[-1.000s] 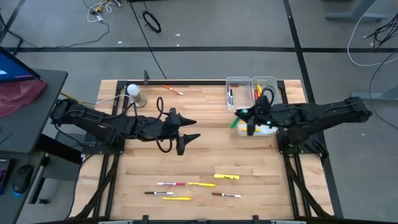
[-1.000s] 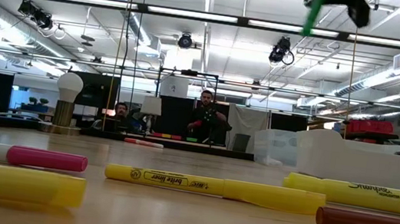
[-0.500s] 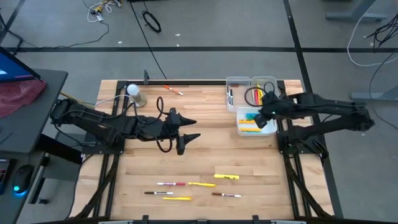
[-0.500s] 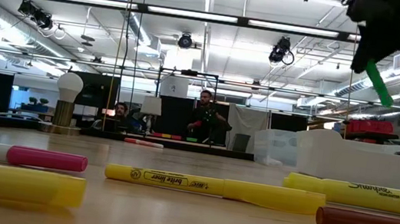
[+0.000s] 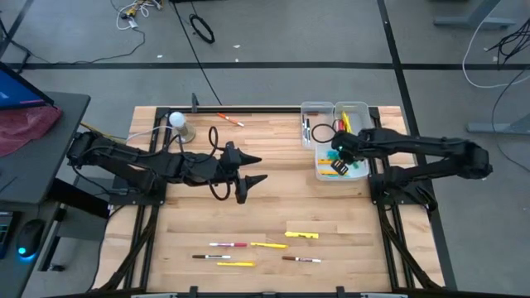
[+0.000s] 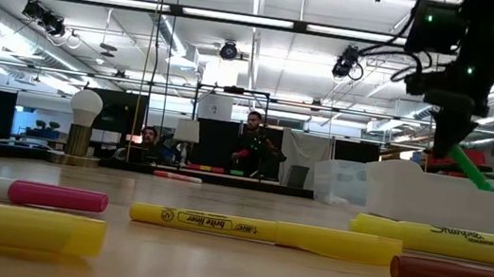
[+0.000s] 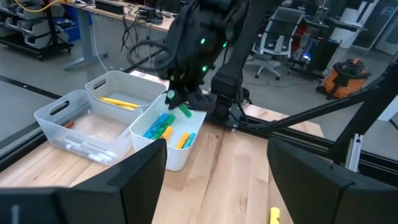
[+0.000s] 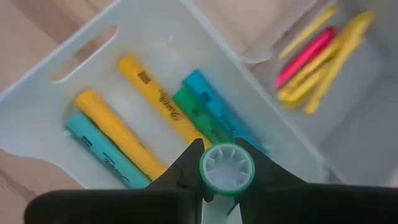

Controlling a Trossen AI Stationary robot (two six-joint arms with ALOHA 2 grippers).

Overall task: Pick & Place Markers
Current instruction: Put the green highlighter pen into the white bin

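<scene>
We see the right claw [image 5: 338,157] clamped on a green highlighter [image 6: 469,169], held tilted just above the clear bin [image 5: 318,171] at the worktop's [image 5: 265,199] two o'clock; that bin holds yellow, cyan and green highlighters [image 8: 155,118]; the left claw [image 5: 251,180] hangs spread wide and empty near the centre; loose markers [image 5: 248,245] lie towards six o'clock, well apart from both claws.

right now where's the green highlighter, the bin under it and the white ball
green highlighter [image 6: 468,168]: low view, on its barrel below the right pincer
bin [image 7: 163,150]: left wrist view, on its near white wall
white ball [image 5: 176,119]: high view, on top of the ball
</scene>
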